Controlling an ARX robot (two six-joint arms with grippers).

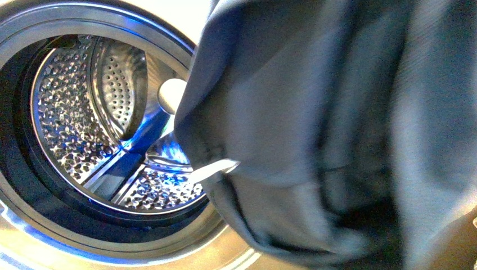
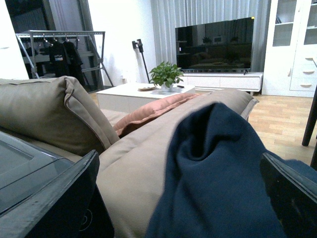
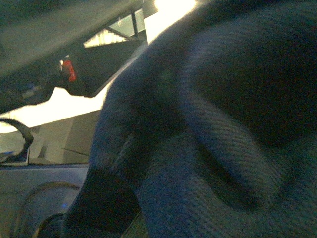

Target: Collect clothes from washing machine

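Note:
In the front view, the washing machine (image 1: 67, 25) stands with its door ring open and its perforated steel drum (image 1: 79, 124) bare. The clothes (image 1: 337, 129), blue-grey fabric with a small white tag (image 1: 216, 168), hang in front of the opening's right side and fill the right wrist view (image 3: 223, 139). My right gripper is shut on them, its fingers hidden in the cloth. My left gripper (image 2: 178, 198) is open, with a dark finger (image 2: 49, 198) at each side. It faces the same clothes, with a beige sofa (image 2: 133, 163) behind them.
The left wrist view shows an orange cushion (image 2: 153, 109), a white coffee table (image 2: 133, 94) with a plant (image 2: 166, 75), a TV (image 2: 215, 44) on a low unit, a clothes rack (image 2: 62, 47) and a white cabinet (image 2: 292, 44) on wood floor.

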